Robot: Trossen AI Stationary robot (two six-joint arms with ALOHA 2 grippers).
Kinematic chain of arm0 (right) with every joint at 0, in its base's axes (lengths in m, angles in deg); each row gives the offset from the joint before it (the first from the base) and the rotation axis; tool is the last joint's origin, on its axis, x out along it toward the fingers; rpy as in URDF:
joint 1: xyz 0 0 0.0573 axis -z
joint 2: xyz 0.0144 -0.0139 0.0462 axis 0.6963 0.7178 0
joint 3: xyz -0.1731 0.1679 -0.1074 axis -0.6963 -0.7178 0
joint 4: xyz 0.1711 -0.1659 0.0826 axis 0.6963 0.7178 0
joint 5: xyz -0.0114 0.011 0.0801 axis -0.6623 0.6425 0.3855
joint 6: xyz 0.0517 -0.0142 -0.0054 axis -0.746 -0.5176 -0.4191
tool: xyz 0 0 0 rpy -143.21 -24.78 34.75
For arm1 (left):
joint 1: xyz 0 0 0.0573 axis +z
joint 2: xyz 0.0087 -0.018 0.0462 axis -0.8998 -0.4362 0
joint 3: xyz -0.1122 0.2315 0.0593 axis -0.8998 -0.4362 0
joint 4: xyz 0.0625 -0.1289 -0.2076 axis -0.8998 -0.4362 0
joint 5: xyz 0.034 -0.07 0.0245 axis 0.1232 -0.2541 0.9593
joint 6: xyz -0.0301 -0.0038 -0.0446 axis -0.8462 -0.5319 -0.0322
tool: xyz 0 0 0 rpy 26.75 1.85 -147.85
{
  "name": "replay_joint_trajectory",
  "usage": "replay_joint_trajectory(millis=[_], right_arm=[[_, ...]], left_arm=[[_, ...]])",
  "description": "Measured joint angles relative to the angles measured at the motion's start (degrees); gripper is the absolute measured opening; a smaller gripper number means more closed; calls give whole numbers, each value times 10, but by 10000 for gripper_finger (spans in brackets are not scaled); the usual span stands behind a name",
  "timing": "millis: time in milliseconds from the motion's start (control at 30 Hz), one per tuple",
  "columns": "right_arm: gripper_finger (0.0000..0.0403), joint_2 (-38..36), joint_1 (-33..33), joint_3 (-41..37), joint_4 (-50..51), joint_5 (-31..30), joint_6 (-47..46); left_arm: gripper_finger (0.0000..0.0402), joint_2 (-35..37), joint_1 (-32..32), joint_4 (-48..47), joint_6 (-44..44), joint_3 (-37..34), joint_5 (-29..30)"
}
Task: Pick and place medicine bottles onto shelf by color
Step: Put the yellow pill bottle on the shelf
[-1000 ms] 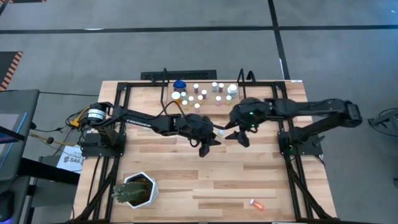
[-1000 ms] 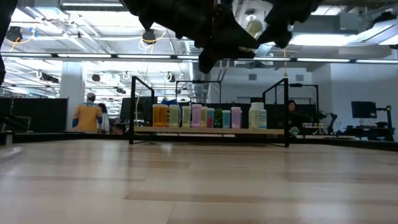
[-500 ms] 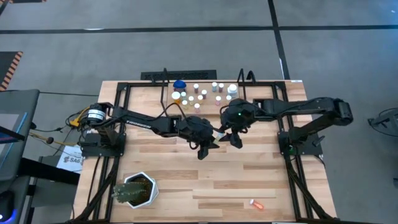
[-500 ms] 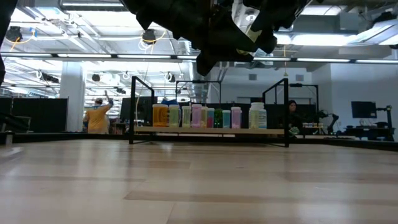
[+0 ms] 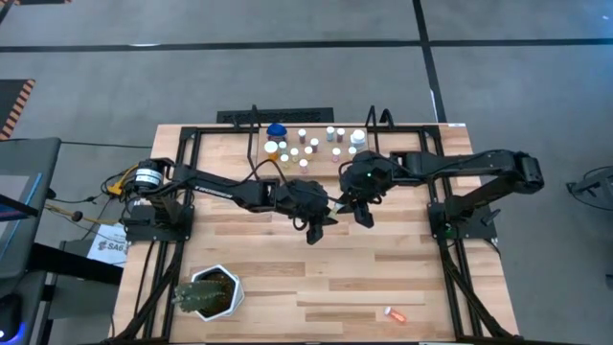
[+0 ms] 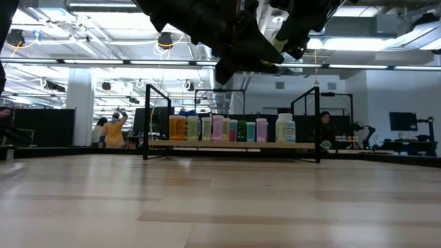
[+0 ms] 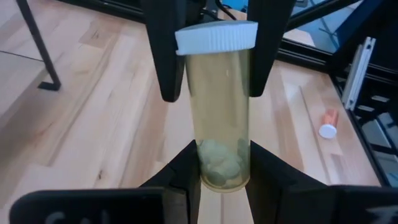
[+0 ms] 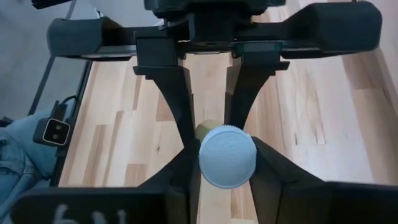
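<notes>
High view: your left pincer and right pincer meet over mid-bench; what they hold is too small to read here. Capped bottles stand clustered on the shelf; one orange vial lies alone near the front edge, the potted plant at front left.

Low view: shelf bottles in a row, yellow to pink to white.

Left wrist: clear yellowish bottle, ribbed white cap, pale tablets at its base; own fingers clamp the base, far fingers apparently grip near the cap.

Right wrist: cap end-on, fingers closed on it.
</notes>
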Motion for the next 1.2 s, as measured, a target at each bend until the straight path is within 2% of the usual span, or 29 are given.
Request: replay_joint_trajectory(millis=[100,267,400,567,767,1000,1200], right_arm=[[121,0,0,0,3,-2,0],[130,-7,22,0,40,-1,-2],[126,-22,61,0,68,-1,5],[129,-23,117,0,103,-36,6],[137,7,162,0,122,-107,7],[135,48,187,1,124,-115,-2],[138,85,186,4,119,-165,-2]], left_arm=[[87,0,0,0,-7,0,8],[132,0,1,5,-15,0,17],[173,0,2,3,-29,0,25],[211,0,0,-19,-55,0,30],[220,27,0,-86,-86,0,60],[220,95,-23,-204,-96,0,90],[220,117,-51,-252,-138,1,132]])
